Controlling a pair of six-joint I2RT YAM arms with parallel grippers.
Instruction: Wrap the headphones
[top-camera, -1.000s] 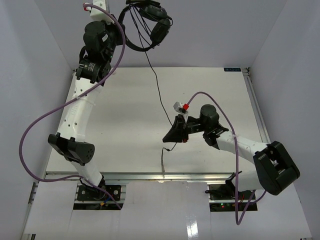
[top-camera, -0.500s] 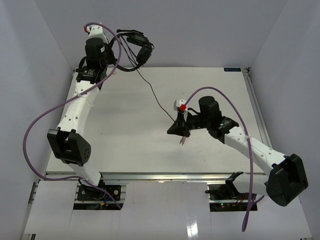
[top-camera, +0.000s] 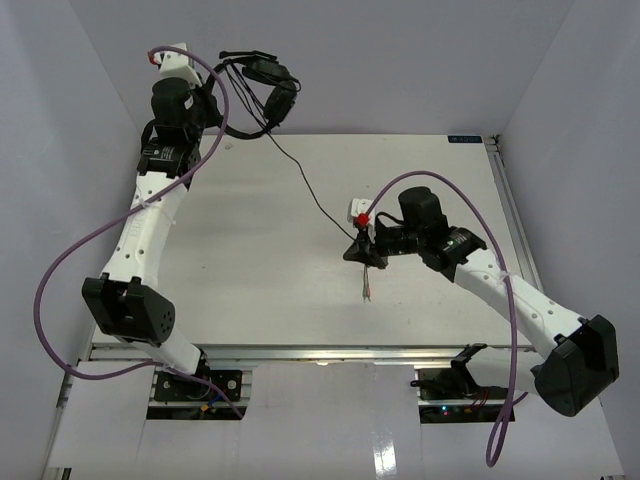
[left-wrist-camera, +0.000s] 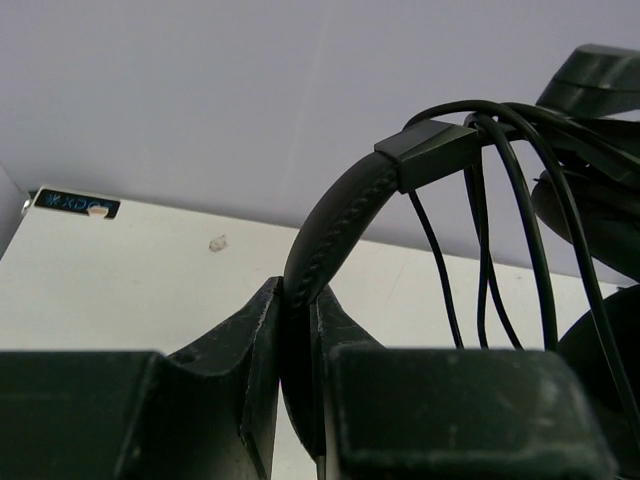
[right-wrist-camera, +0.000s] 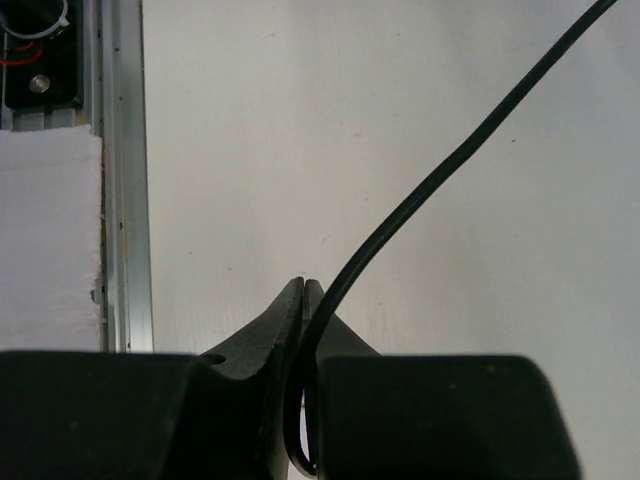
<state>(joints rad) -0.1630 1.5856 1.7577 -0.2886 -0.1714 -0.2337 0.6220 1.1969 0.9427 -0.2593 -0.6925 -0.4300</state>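
Observation:
The black headphones hang in the air at the back left, above the table's far edge. My left gripper is shut on their headband. In the left wrist view several cord loops drape over the headband, and an earcup shows at the right. The thin cord runs taut from the headphones down to my right gripper, which is shut on it mid-table. The right wrist view shows the cord pinched between the jaws. A short tail with the plug hangs below.
The white table has an aluminium rail along its near edge, also in the right wrist view. Purple arm cables loop off the left side and behind the right arm. Grey walls close in the back and sides.

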